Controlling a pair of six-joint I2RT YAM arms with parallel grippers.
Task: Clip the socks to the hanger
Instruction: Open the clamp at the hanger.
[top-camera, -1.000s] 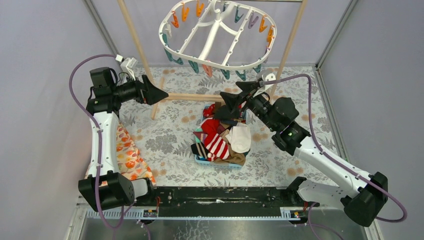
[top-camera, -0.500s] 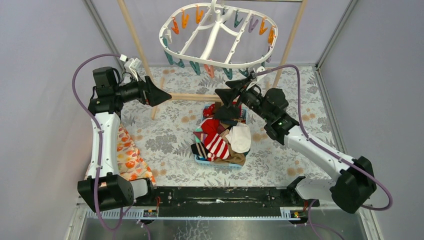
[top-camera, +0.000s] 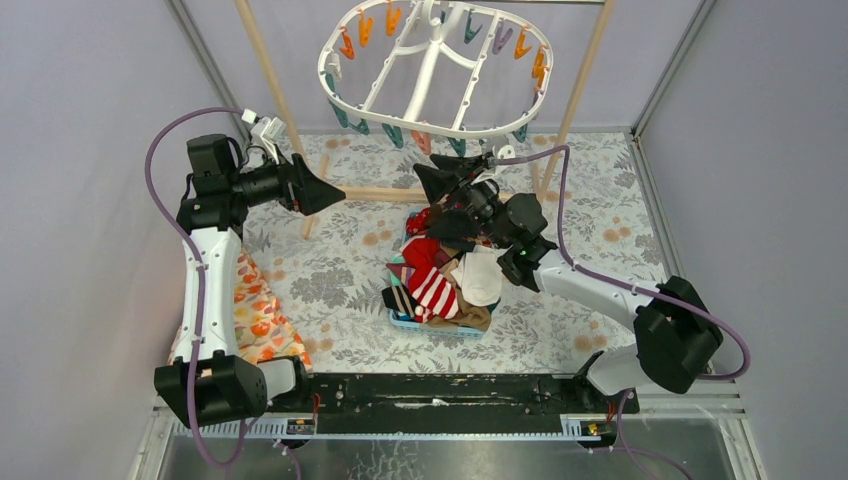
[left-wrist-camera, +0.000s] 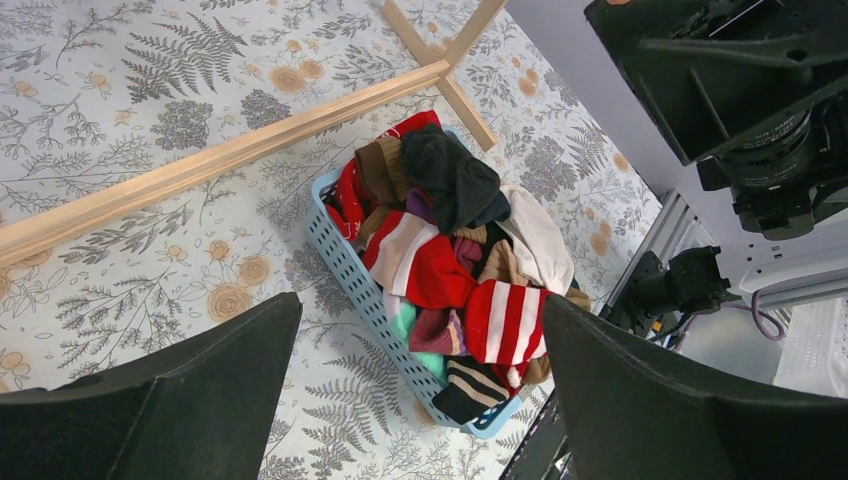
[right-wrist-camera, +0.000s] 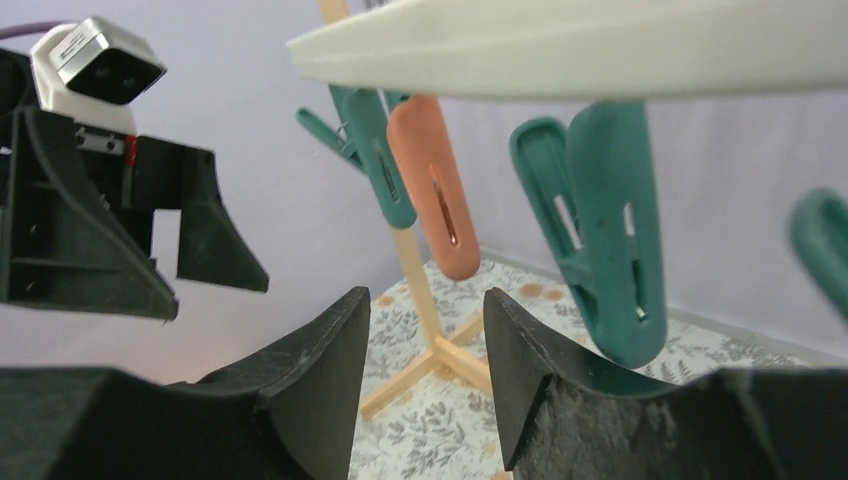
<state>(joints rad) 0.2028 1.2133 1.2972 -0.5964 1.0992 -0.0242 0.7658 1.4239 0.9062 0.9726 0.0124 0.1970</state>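
Right gripper (right-wrist-camera: 425, 300): jaws narrowly parted, empty, just beneath an orange peg (right-wrist-camera: 435, 190) on the hanger (right-wrist-camera: 600, 45) near rim. Left gripper (left-wrist-camera: 420, 300): jaws wide, empty, left of the socks (left-wrist-camera: 450, 260) heaped in a basket (left-wrist-camera: 350, 272) mid-tabletop (left-wrist-camera: 150, 120).

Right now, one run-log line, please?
left gripper open | right gripper open below white oval plastic hanger | assorted fabric socks in blue plastic basket
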